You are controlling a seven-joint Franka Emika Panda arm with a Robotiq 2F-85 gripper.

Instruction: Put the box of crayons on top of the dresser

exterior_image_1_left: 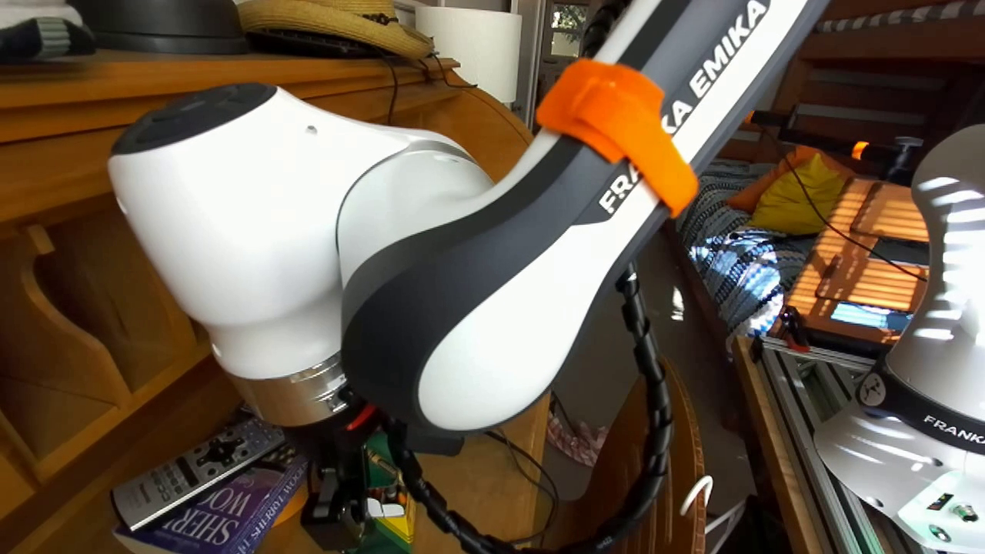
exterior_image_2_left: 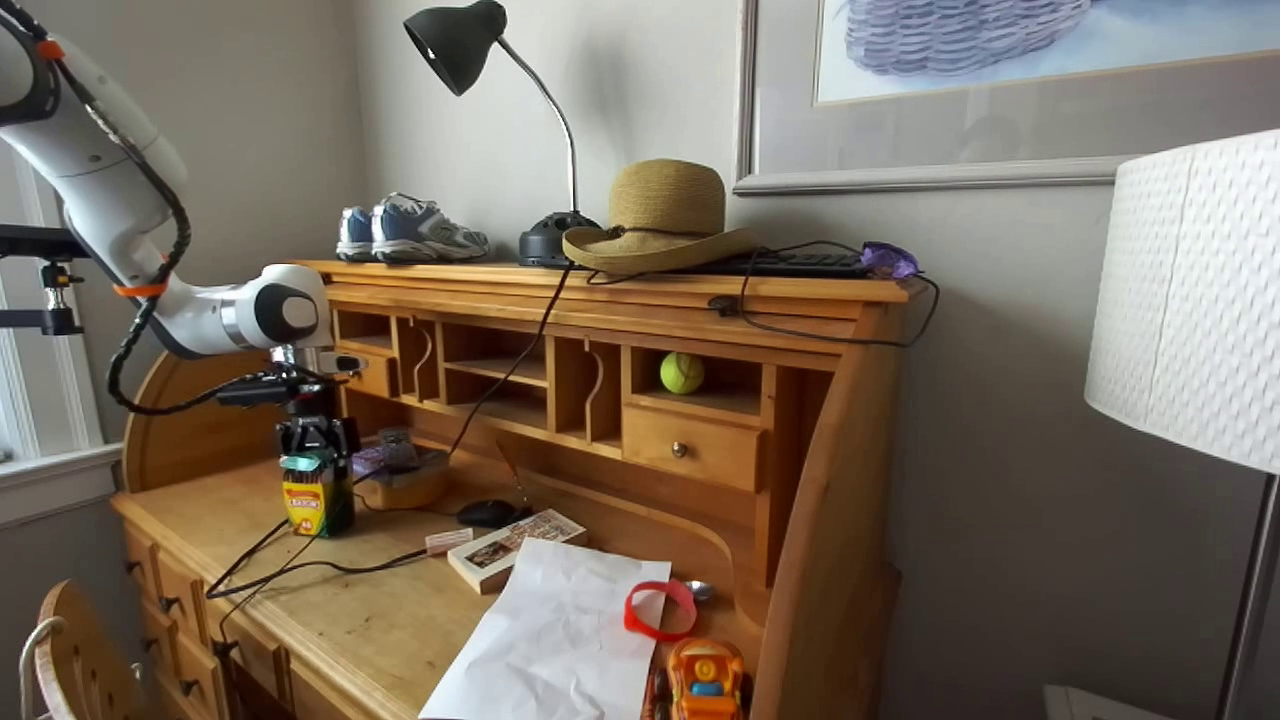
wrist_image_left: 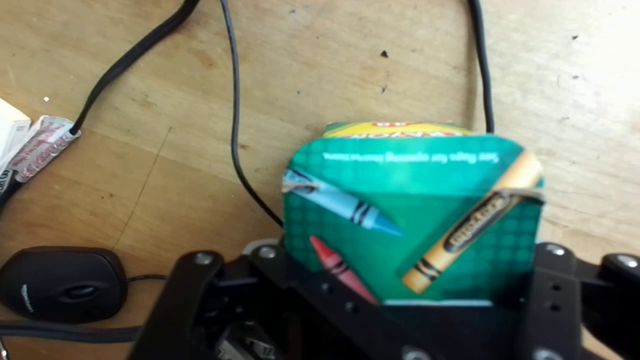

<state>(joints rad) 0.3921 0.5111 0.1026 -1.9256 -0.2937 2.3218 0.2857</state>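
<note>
The box of crayons (exterior_image_2_left: pixel 307 497) is small, green and yellow, and stands upright on the desk surface of the light-brown dresser (exterior_image_2_left: pixel 600 298). It also shows in an exterior view, partly behind the gripper (exterior_image_1_left: pixel 396 492). In the wrist view its green top with printed crayons (wrist_image_left: pixel 415 215) fills the middle. My gripper (exterior_image_2_left: pixel 320 445) is low over the box, pointing down, with one finger (wrist_image_left: pixel 410 260) along each narrow side. Whether the fingers press on the box cannot be made out; the fingertips are hidden. The dresser's flat top is well above the gripper.
On the dresser's top are shoes (exterior_image_2_left: pixel 420 230), a desk lamp (exterior_image_2_left: pixel 548 240), a straw hat (exterior_image_2_left: pixel 665 205) and a keyboard with cables (exterior_image_2_left: pixel 800 262). Black cables (wrist_image_left: pixel 235 100) run beside the box. A mouse (wrist_image_left: pixel 65 282) and a purple book under a remote (exterior_image_1_left: pixel 200 469) lie close by.
</note>
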